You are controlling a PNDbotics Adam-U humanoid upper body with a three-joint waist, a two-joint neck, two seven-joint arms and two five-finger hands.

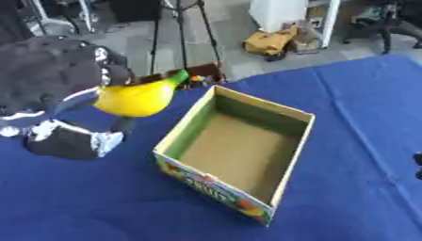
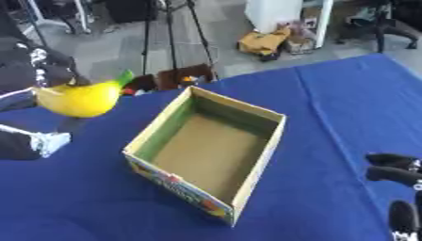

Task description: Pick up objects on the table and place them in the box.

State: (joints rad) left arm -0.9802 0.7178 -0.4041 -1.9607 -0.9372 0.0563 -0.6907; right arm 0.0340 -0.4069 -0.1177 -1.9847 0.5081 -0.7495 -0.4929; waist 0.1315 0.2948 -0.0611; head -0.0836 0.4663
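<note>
Yellow fruit: a banana-shaped object point(image 1: 136, 99) with a green tip, carried clear of the table, to the left of the box and just short of its left wall.
Left hand: the left hand point(image 1: 58, 84) comes in from the left with its fingers wrapped round the fruit; the fruit's far end pokes out toward the box.
Right hand: the right hand point(image 2: 395, 174) shows at the lower right edge of the right eye view, idle, dark fingers lying straight and relaxed, holding nothing.
Box: an open cardboard box point(image 1: 290, 162) with a printed front stands on the blue tablecloth point(image 1: 371, 117); its brown floor looks bare, nothing inside as far as the views show.
Done: the fruit appears to be picked up, judging by how it hangs above the cloth.
Left: carrying it over the rim and letting go inside remains; no other loose objects are visible on the cloth.
Watch: the near-left wall stands between fruit and opening, but the hand is already high enough to pass it.
</note>
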